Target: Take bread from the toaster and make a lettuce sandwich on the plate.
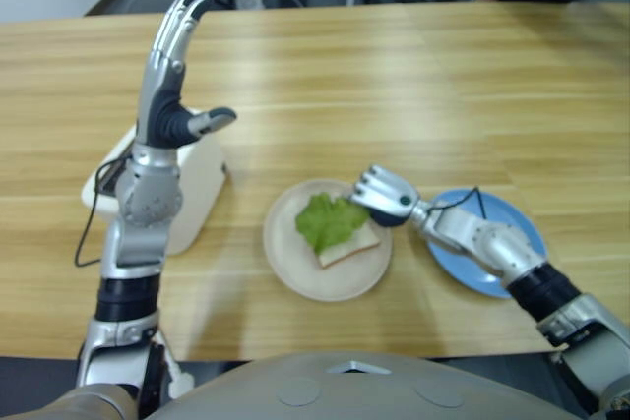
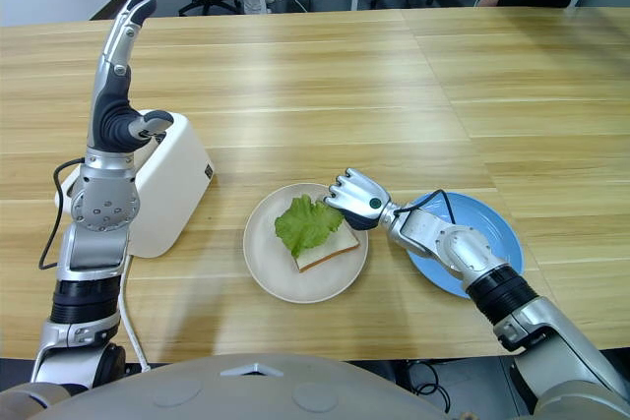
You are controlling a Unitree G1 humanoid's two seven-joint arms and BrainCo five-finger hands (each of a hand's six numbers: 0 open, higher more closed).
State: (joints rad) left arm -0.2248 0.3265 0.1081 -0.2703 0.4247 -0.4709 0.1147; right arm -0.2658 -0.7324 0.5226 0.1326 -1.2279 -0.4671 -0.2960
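Note:
A beige plate [image 2: 285, 280] lies near the table's front, holding a slice of bread [image 2: 330, 251] with a green lettuce leaf [image 2: 305, 223] on top. My right hand [image 2: 354, 199] hovers at the plate's right rim, just over the edge of the bread and lettuce, fingers curled downward with the edge of the lettuce leaf held. The white toaster [image 2: 172, 189] stands to the left of the plate. My left hand [image 2: 123, 71] is raised high above the toaster, fingers stretched out straight and holding nothing.
A blue plate [image 2: 487, 228] sits to the right of the beige plate, partly under my right forearm. My left arm's black cable [image 2: 49, 213] loops off its left side. Office chairs and a desk stand beyond the table's far edge.

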